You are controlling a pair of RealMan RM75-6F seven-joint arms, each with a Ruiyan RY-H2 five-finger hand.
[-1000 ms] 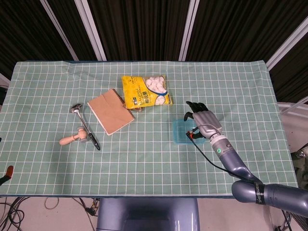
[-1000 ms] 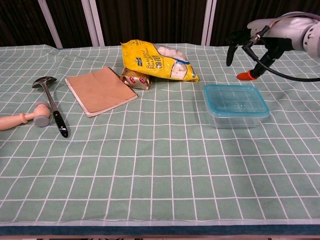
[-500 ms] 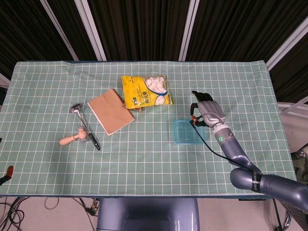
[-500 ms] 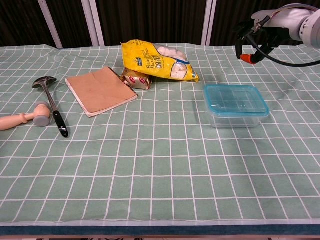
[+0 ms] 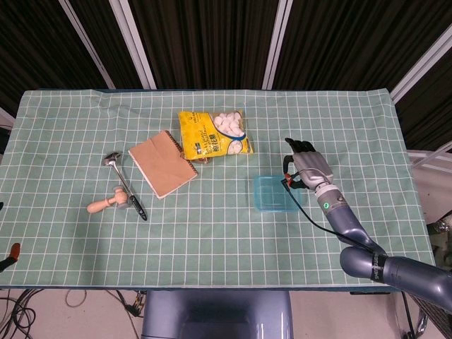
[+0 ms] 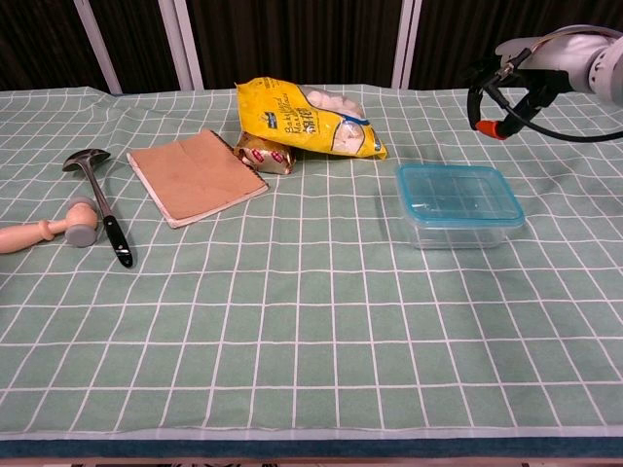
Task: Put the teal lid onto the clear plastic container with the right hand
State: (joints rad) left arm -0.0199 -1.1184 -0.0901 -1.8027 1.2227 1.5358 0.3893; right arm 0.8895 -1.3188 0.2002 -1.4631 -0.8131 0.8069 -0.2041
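The teal lid (image 5: pixel 274 191) (image 6: pixel 458 192) lies flat on top of the clear plastic container (image 6: pixel 458 232), right of the table's middle. My right hand (image 5: pixel 308 164) (image 6: pixel 521 66) hovers beyond the container's far right corner, clear of the lid and holding nothing. Its dark fingers are loosely bent and its orange-tipped thumb hangs downward. Of my left hand only a red-tipped sliver (image 5: pixel 12 253) shows at the left edge of the head view.
A yellow snack bag (image 5: pixel 214 134) lies behind the container to its left, with a small packet tucked under it. Further left are a brown notebook (image 5: pixel 162 163), a metal ladle (image 5: pixel 126 183) and a wooden-handled mallet (image 5: pixel 106 203). A green checked cloth (image 5: pixel 212 240) covers the table.
My right hand has drawn back from above the container's right edge toward the far right, and its spread fingers have come closer together. The lid and container have not moved.
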